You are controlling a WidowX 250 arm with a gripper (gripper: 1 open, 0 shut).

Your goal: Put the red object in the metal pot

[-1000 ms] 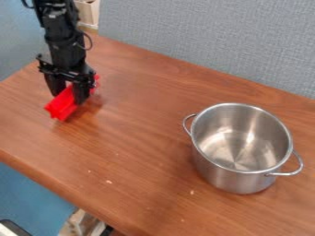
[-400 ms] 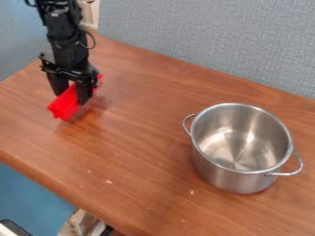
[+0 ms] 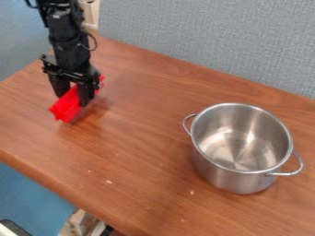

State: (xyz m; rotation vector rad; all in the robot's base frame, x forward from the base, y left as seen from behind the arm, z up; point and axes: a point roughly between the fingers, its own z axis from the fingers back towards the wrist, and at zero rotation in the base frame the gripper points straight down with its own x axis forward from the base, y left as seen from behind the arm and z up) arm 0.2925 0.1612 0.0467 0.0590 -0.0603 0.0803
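Note:
The red object point(image 3: 66, 108) is a small bright red block at the left of the wooden table, tilted, with its middle between the fingers of my black gripper point(image 3: 74, 92). The gripper points straight down and is shut on the block's middle. Whether the block's lower end touches the table I cannot tell. The metal pot point(image 3: 244, 146) stands upright and empty at the right side of the table, well apart from the gripper, with one loop handle toward the front right.
The wooden table point(image 3: 135, 138) runs from the back left to the front edge. A blue-grey wall stands behind it. My arm's black column point(image 3: 59, 32) rises at the back left corner.
The gripper has shifted very slightly right with the red block in it. The pot has not moved.

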